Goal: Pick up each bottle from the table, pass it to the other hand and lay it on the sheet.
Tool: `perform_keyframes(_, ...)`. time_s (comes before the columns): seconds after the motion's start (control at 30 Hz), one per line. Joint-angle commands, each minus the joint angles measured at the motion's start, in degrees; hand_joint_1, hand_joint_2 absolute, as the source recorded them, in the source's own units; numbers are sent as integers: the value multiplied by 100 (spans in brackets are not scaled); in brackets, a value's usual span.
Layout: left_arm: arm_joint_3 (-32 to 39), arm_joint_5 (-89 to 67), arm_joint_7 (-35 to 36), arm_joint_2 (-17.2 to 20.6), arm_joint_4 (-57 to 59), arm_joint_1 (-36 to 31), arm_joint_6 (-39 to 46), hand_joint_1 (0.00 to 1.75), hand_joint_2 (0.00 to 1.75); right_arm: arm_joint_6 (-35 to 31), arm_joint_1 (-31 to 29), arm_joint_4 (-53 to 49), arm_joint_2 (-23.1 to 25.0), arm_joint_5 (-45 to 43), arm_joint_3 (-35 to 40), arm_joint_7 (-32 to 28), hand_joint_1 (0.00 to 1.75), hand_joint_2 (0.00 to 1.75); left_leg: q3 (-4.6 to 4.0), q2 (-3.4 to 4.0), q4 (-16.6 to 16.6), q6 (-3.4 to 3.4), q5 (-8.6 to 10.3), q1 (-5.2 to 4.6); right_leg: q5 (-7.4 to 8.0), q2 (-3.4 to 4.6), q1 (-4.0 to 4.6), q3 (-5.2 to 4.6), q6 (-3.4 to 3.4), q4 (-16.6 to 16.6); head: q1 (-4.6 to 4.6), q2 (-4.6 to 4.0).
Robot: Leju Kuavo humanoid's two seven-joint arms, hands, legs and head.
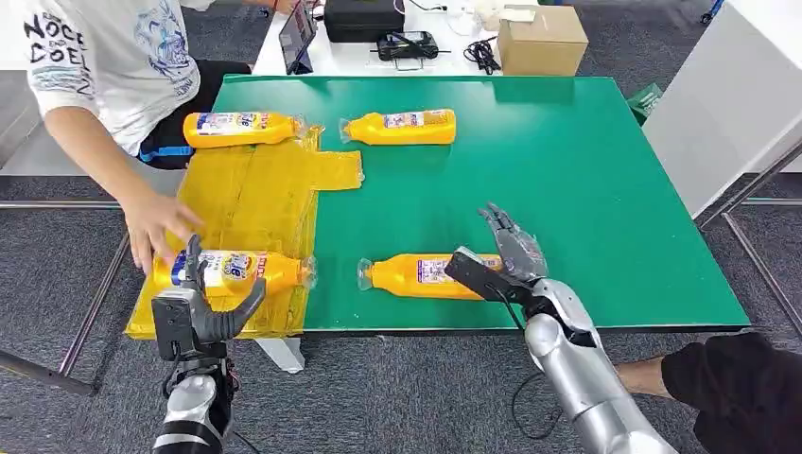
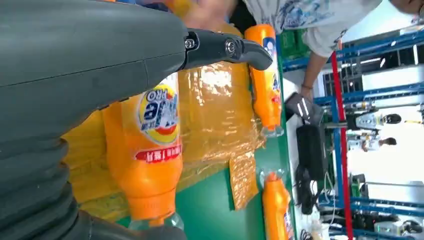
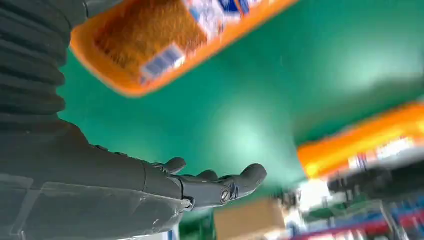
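Left hand (image 1: 199, 317) hovered at the near left corner of the table, fingers spread around, though not visibly clamped on, the near bottle on the sheet (image 1: 232, 271); whether they touched it could not be told. Right hand (image 1: 501, 260) was held with fingers apart and empty, just beside the base of the bottle on the bare table (image 1: 426, 276), near the front edge. The yellow sheet (image 1: 260, 194) covered the left side of the green table (image 1: 586, 180). A second bottle (image 1: 241, 128) lay at the sheet's far edge, and another (image 1: 399, 127) lay just right of it on bare green. By this layout, two bottles appeared delivered and two remained to be picked up, passed and laid down; the right hand seemed placed to take the nearer one. A person's hand (image 1: 156, 227) rested on the sheet's left edge, close to the near bottle. The right wrist view was blurred, but there was clearly no contact between palm and bottle. The left wrist view had its own hand covering much of the bottle.
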Motion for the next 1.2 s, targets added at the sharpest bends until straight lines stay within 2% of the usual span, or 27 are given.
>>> perform_keyframes(0.03,-253,-130,65,3,528,-290,204,0,175,479,-1266,2004,84,-360,899,-184,0,175,22,16,-2,-5,-4,0,0,15,1,17,-10,-2,2,0)
perform_keyframes(0.17,-406,-228,53,9,535,-309,244,0,175,748,-1538,2197,74,-522,1195,-247,0,175,30,24,3,-6,-11,1,-6,22,2,22,-13,4,0,0)
perform_keyframes(0.2,-433,-234,51,7,540,-317,251,0,175,801,-1575,2204,57,-575,1267,-271,0,175,10,8,0,-1,1,-2,0,7,-1,6,-4,1,4,0)
perform_keyframes(0.33,-495,-240,55,14,565,-344,261,0,175,984,-1655,2170,-10,-766,1450,-330,0,175,34,12,1,-6,-11,1,-10,11,3,29,-12,1,2,0)
perform_keyframes(0.5,-525,-218,56,29,642,-383,239,0,175,1246,-1782,2229,-112,-860,1732,-338,0,175,6,1,0,-1,2,-1,0,0,0,3,-4,0,2,0)
perform_keyframes(0.67,-546,-192,19,8,686,-370,269,0,175,1413,-2106,2274,-256,-817,2245,-89,0,175,29,9,1,-6,-7,0,-8,7,2,24,-12,2,2,0)
perform_keyframes(0.7,-547,-190,17,2,692,-369,264,0,175,1463,-2155,2272,-269,-818,2299,-72,0,175,5,1,2,-1,2,-2,-1,1,-1,2,-4,2,2,0)
perform_keyframes(0.8,-550,-170,19,-27,742,-396,243,0,175,1653,-2298,2240,-308,-837,2488,-42,0,175,5,3,2,-1,1,-4,-1,3,-4,1,-3,5,2,0)
perform_keyframes(0.83,-554,-155,19,-42,764,-415,232,0,175,1742,-2353,2221,-331,-858,2583,-17,0,175,26,11,9,-6,-13,-1,-12,9,1,20,-13,10,4,0)
perform_keyframes(1.0,-588,-73,34,-52,806,-438,200,0,175,1955,-2447,2056,-553,-1093,3034,74,0,175,5,-1,2,0,2,-4,-1,-1,-3,2,-3,2,2,0)
perform_keyframes(1.2,-588,-44,41,-51,825,-437,187,0,175,2020,-2473,1964,-660,-1141,3202,122,0,175,30,2,4,-6,-10,0,-12,1,2,28,-12,3,2,0)
